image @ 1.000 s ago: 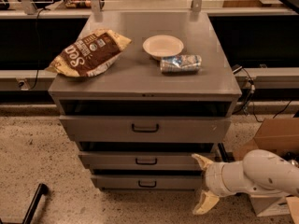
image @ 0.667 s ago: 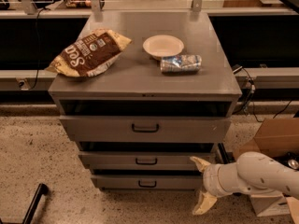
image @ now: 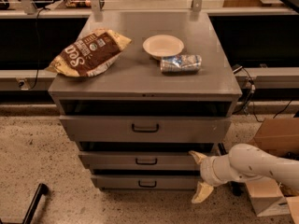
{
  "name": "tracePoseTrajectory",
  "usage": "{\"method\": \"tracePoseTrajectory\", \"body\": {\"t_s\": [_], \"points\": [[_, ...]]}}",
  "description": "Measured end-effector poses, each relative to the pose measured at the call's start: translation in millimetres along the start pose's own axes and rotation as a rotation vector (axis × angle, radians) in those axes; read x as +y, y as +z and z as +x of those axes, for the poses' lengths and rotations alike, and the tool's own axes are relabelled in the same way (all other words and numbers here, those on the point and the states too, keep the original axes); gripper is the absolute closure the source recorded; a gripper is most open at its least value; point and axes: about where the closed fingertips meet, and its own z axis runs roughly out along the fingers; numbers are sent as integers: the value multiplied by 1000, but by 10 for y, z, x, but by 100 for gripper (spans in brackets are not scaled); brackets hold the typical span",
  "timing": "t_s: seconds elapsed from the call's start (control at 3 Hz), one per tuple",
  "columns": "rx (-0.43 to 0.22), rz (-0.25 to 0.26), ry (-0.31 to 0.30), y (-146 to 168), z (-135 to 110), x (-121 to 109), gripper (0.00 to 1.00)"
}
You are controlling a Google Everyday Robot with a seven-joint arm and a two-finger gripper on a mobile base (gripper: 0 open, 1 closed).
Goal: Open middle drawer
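Gripper point(image: 194, 176) edged left twd middle drawer point(image: 140, 160) right end.

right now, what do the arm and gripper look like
The arm is a smooth, rounded white shell with a white ring at the wrist. The gripper, low on the right by the middle drawer, has two cream, pointed jaws. No cables show on it.

Speckled beige floor point(image: 37, 143) down below, warm light across it. Behind, a long counter point(image: 46, 14) runs right across, dark underneath (cables point(image: 252, 90) dangle at the right). Low right, cardboard boxes point(image: 275, 136), and near them the pincer point(image: 200, 175), fingers spread, before the grey cabinet point(image: 140, 78).
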Motion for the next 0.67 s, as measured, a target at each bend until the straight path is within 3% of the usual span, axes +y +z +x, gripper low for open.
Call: {"method": "tracePoseTrajectory", "body": {"t_s": [0.33, 0.67], "points": [[-9, 4, 6, 201, 204, -315, 0], [-3, -6, 11, 367, 314, -456, 0]]}}
